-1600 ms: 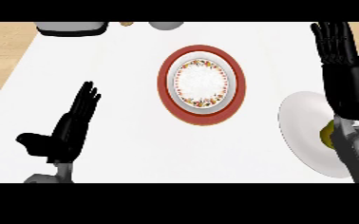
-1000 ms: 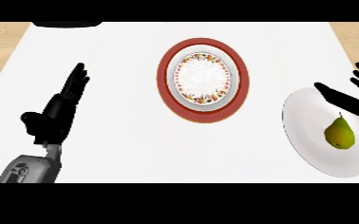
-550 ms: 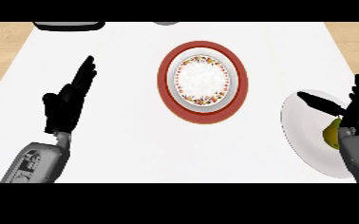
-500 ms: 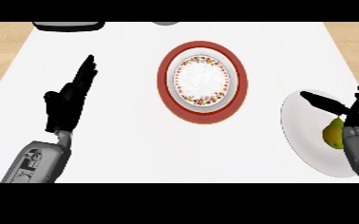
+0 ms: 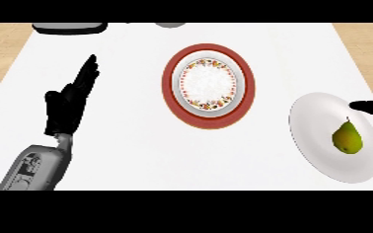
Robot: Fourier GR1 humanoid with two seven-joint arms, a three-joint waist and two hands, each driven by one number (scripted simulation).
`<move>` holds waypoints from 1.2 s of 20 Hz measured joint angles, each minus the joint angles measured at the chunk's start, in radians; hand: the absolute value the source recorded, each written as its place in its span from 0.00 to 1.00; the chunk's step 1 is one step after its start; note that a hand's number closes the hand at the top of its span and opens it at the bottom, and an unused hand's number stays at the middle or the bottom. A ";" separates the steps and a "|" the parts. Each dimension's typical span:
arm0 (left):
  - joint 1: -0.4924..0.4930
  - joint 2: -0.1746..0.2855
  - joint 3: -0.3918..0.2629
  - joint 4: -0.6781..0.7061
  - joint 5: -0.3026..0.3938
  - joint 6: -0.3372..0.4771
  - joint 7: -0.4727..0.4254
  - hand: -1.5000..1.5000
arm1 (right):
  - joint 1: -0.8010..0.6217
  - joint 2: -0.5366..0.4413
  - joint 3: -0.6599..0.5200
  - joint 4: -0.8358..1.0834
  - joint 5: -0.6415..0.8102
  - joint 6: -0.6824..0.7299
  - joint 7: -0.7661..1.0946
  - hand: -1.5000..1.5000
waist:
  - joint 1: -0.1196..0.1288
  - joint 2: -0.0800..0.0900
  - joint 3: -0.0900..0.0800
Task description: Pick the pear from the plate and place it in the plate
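While looking steeply down at the white counter [image 5: 131,168], find the pear [image 5: 348,138] far out on the right. Lying on the bare white plate [image 5: 310,128], in that plate's right part, narrow stem end pointing up the view, yellow-green with a darker side. Apart from both hands. Over to the centre now: a red-rimmed plate [image 5: 169,86] with a ring of flowers round its white middle, well apart from the pear's plate, to its left and a little farther up the view.

Left side next: the left hand [image 5: 65,108], black, coming in on a grey forearm [image 5: 36,165] from the lower left corner. Released and flat: fingers [image 5: 87,71] straight and held together, aimed up the view and slightly right, thumb jutting off to the left beside the palm. Grasps nothing. Hangs over bare counter, well apart from both plates.

And the right hand [image 5: 362,104]? Only a black sliver poking in at the right edge, over the white plate's upper right rim, up the view from the pear and not touching it. Cannot tell whether released or clenched.

Up along the counter's far edge: a dark grey tray-like thing [image 5: 69,28] at the left and a small grey object [image 5: 169,25] nearer the middle, both cut off by the view's top. Wooden floor [image 5: 11,39] past the counter's corners.
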 measured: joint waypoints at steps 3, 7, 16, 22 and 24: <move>-0.002 -0.011 0.001 0.012 -0.008 0.001 -0.010 0.50 | 0.002 -0.050 -0.009 -0.032 -0.057 0.125 0.102 0.00 | 0.000 0.002 0.001; -0.005 -0.019 0.016 0.026 -0.009 -0.012 -0.024 0.50 | 0.008 -0.092 -0.032 -0.055 -0.119 0.254 0.188 0.00 | 0.003 0.003 0.002; -0.022 -0.046 0.047 0.032 -0.045 -0.042 -0.014 0.50 | -0.006 -0.038 -0.093 0.039 -0.119 0.386 0.191 0.00 | 0.012 0.006 0.003; -0.020 -0.065 0.064 0.045 -0.064 -0.059 -0.029 0.50 | 0.001 0.030 -0.089 0.115 -0.085 0.449 0.162 0.00 | 0.013 0.007 0.003; -0.020 -0.064 0.077 0.043 -0.065 -0.069 -0.024 0.50 | -0.018 0.048 -0.094 0.165 -0.072 0.476 0.151 0.00 | 0.015 0.007 0.004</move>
